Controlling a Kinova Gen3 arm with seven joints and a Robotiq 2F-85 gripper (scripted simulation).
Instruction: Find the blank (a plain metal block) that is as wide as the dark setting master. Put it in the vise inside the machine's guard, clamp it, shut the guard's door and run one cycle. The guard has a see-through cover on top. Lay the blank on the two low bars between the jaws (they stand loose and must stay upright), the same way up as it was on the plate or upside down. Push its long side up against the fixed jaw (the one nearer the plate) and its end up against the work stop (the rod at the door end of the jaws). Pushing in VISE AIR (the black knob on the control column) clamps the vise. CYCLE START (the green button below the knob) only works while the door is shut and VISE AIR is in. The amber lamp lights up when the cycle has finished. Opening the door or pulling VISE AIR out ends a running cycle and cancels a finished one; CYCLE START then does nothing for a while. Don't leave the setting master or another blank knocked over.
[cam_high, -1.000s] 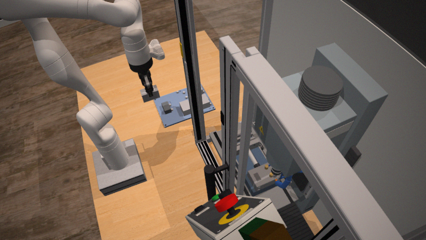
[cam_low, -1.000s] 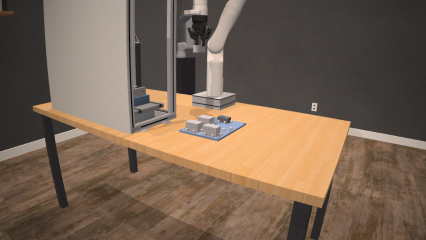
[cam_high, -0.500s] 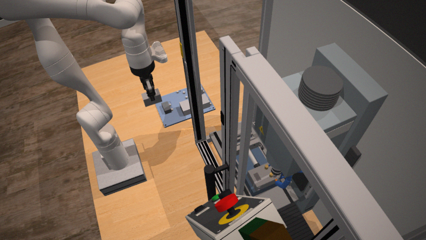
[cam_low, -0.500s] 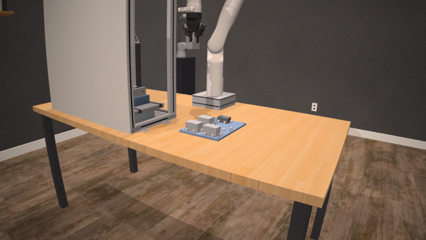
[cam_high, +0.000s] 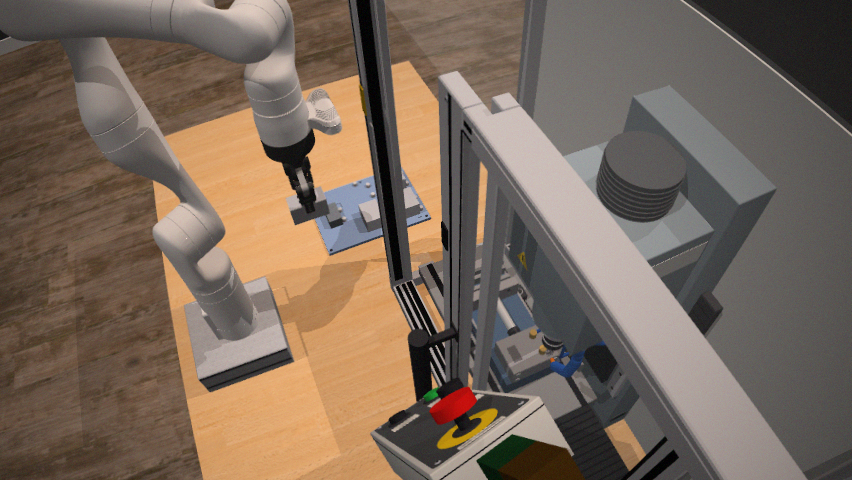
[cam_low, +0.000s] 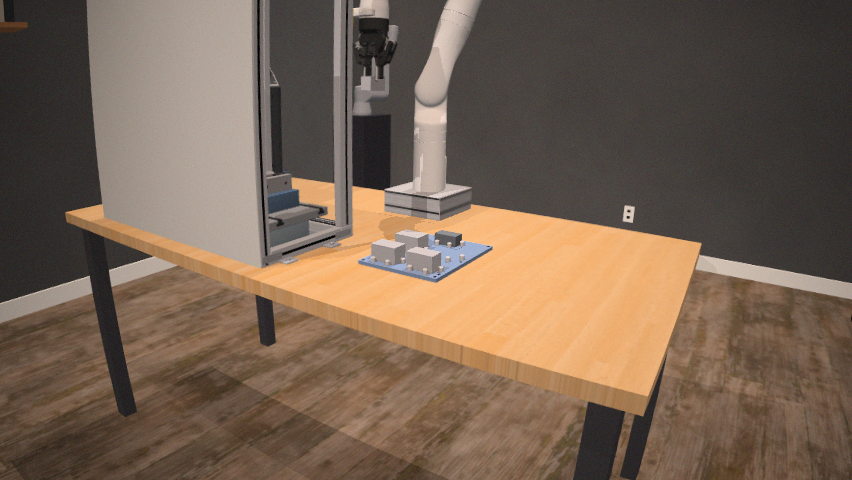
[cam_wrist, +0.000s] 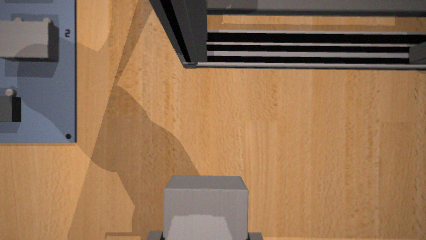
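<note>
My gripper is shut on a light grey blank, held level high above the table, beside the plate's robot side. The dark setting master stands upright on the blue plate. Three other blanks also stand there. The vise is partly visible inside the guard; its bars and work stop cannot be made out. The black VISE AIR knob is partly hidden behind the red button; the green CYCLE START shows beside it.
A tall guard post stands between the plate and machine. The black door handle is near the control column. The guard's lower rail lies ahead at upper right in the wrist view. A red emergency button tops the column.
</note>
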